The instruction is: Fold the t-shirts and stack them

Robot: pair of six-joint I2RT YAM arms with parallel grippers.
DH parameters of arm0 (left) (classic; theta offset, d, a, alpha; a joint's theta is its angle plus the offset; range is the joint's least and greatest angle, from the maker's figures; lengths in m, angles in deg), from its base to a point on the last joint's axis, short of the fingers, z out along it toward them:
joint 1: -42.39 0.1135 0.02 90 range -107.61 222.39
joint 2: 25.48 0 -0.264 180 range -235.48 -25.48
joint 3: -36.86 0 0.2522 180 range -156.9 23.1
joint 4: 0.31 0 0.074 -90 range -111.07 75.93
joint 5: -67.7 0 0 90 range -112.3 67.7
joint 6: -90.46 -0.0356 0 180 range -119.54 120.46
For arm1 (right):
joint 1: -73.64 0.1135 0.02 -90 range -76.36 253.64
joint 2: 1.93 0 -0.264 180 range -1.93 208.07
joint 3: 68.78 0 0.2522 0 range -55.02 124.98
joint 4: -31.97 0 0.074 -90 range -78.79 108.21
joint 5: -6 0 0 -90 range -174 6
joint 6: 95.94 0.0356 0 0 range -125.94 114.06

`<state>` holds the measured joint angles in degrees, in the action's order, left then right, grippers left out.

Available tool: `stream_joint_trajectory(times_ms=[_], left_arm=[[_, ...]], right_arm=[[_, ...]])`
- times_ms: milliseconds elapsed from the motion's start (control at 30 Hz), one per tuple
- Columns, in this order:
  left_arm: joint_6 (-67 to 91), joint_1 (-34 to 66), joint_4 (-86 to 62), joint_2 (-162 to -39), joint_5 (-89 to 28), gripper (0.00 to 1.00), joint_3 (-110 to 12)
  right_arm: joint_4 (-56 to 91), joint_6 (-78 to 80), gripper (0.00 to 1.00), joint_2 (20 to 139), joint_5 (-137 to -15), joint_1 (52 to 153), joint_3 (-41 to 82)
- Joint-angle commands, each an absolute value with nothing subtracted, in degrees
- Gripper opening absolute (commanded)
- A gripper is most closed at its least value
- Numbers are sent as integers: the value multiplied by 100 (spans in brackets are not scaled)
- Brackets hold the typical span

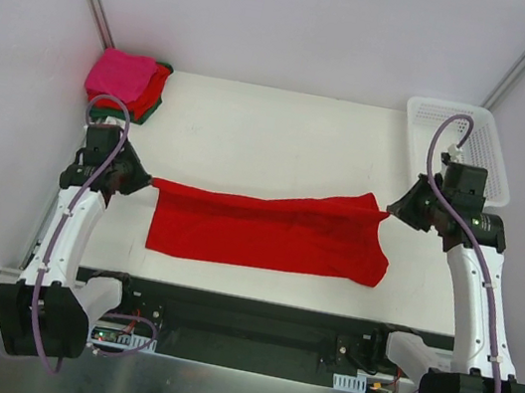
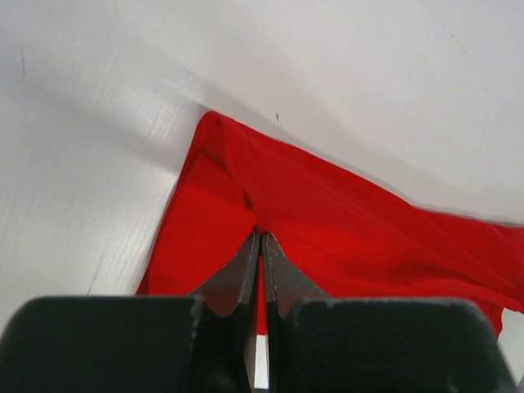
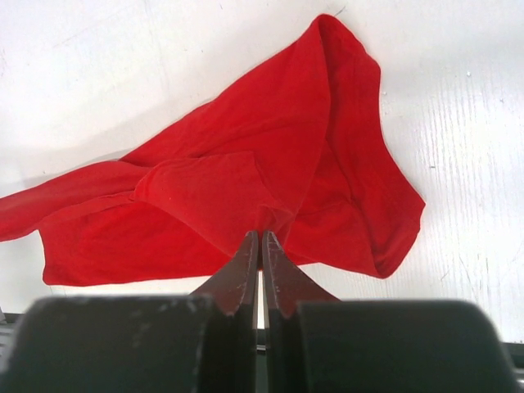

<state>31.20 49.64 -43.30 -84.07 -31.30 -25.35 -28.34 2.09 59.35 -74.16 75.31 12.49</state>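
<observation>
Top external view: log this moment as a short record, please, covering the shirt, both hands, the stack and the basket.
shirt: bright red cloth t-shirt, top edge pulled taut between both hands, lower part draped on the white table
left hand: shut on the shirt's left corner
right hand: shut on the shirt's right corner
stack: folded shirts, hot pink on top, red and dark green beneath, far left corner
basket: white plastic lattice basket, far right corner

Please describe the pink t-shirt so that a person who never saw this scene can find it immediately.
Start at the white table and go to its far left corner, where a small pile of folded shirts lies. The hot pink t-shirt is on top; only edges of red and dark green cloth show beneath it.
</observation>
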Motion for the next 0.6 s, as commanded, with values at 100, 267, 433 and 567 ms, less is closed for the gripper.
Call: stream_joint_trajectory(times_ms=[100,267,433,567], left_arm=[[3237,5048,-4597,-8007,-3689,0,-2156],[3421,5048,-4694,-7734,-3733,0,-2006],[3544,5039,-4834,-7436,-3751,0,-1900],[3474,5048,-5088,-7303,-3584,0,-1979]], right_arm=[[-3171,118,1,5705,-7478,7487,1231],[-3286,179,1,5652,-7364,7496,1011],[-3338,214,1,5547,-7346,7504,739],[-3426,170,1,5477,-7372,7496,668]])
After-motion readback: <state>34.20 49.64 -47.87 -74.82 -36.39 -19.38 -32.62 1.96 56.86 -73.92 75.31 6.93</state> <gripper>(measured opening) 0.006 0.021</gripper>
